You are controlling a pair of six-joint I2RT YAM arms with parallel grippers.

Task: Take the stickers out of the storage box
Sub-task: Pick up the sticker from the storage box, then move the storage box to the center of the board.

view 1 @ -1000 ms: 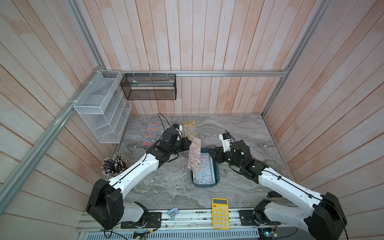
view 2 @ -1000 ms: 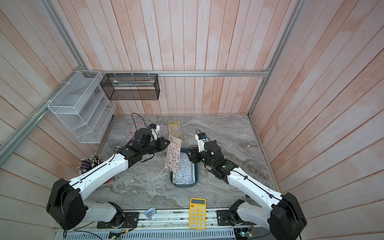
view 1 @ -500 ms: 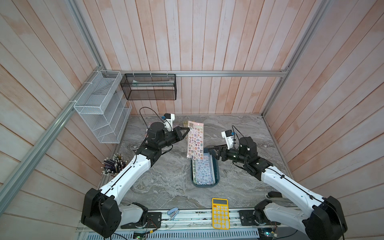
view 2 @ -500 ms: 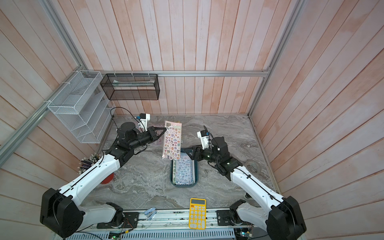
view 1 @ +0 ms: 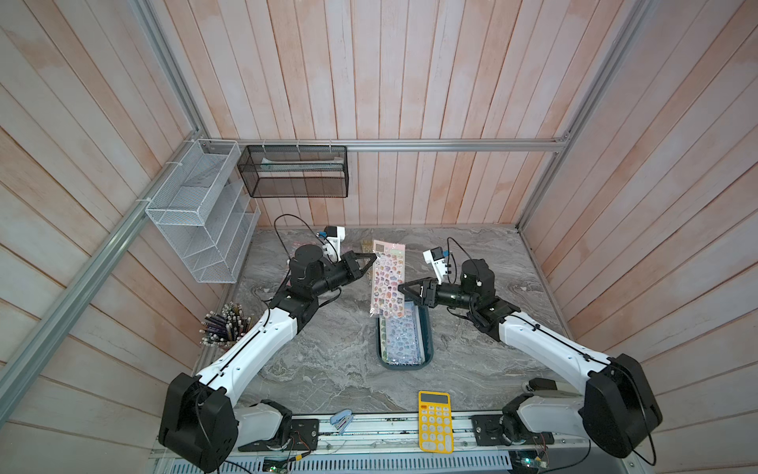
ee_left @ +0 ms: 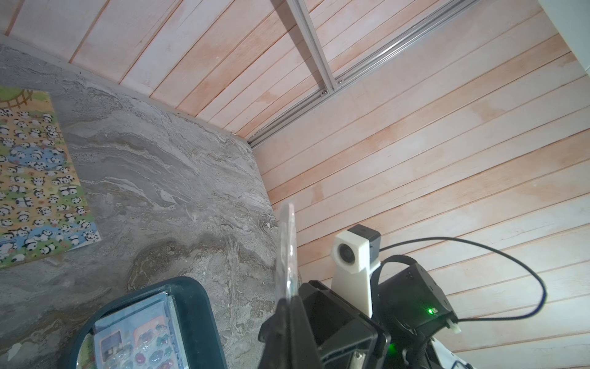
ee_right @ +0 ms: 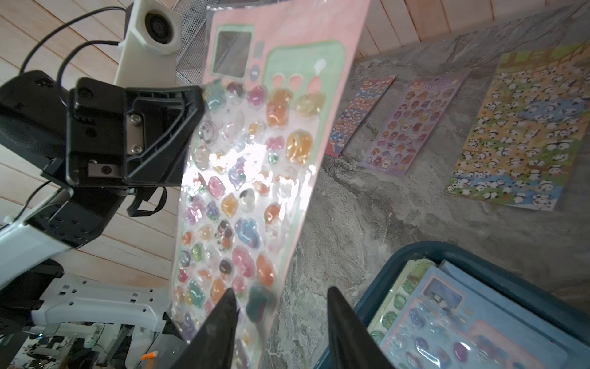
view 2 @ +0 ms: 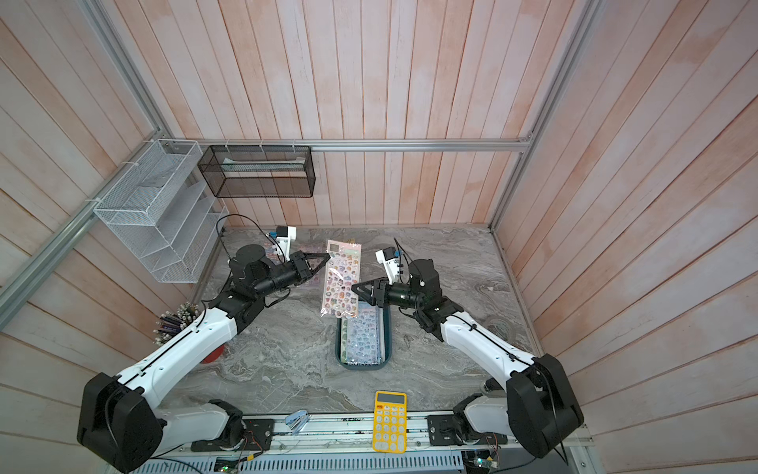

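Note:
My left gripper [view 1: 372, 257] [ee_left: 289, 302] is shut on the upper edge of a pink sticker sheet [view 1: 387, 279] [ee_right: 255, 166], which hangs in the air over the far end of the storage box [view 1: 428, 340] [view 2: 387, 340]. My right gripper [view 1: 404, 287] [ee_right: 281, 303] is open, and the sheet's lower side edge lies between its fingers. More stickers [view 1: 402, 340] lie stacked in the dark teal box. A panda sheet [ee_right: 523, 134], a lilac sheet [ee_right: 418, 121] and a red-blue sheet [ee_right: 360, 111] lie flat on the table beyond it.
A yellow calculator [view 1: 435, 421] and a small stapler [view 1: 342, 419] lie at the table's front edge. A cup of pencils [view 1: 225, 326] stands at the left. A white wire rack [view 1: 201, 213] and a black mesh basket [view 1: 295, 176] hang on the walls.
The left arm has lifted the pink sheet almost straight up. The right gripper has moved in to the sheet's edge, and its jaws have narrowed.

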